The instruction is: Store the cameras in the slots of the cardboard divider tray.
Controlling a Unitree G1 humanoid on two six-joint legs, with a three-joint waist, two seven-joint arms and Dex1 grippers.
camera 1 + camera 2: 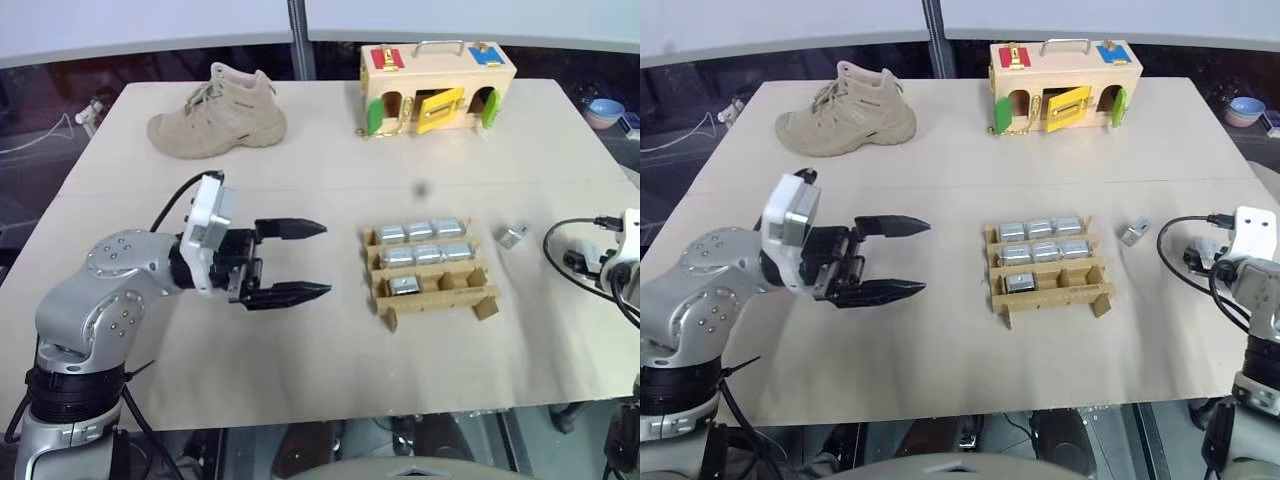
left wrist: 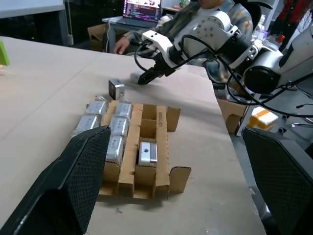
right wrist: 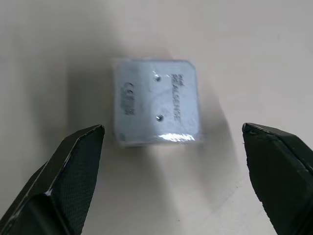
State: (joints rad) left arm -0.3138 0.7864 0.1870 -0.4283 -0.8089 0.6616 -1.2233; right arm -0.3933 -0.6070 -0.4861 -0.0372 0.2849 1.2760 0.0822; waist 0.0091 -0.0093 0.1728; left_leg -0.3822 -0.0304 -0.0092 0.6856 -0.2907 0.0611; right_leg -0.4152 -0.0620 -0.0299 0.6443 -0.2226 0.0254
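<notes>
The cardboard divider tray (image 1: 484, 300) lies right of the table's centre. Cameras (image 1: 418, 231) fill its far row, three more fill the middle row, and one camera (image 1: 404, 286) sits in the near row's left slot. A loose camera (image 1: 513, 236) lies on the table just right of the tray. My left gripper (image 1: 300, 260) hovers open and empty left of the tray, pointing at it. My right gripper (image 3: 172, 129) is open over another loose camera farther right, fingers apart on either side, not touching. The left wrist view shows the right gripper (image 2: 148, 76) well beyond the loose camera (image 2: 116, 89) by the tray.
A tan boot (image 1: 215, 110) stands at the far left of the table and a wooden latch box (image 1: 435, 90) with coloured doors at the far middle. A person sits with a laptop (image 2: 142, 10) beyond the table's right side. A blue bowl (image 1: 605, 110) lies off the table.
</notes>
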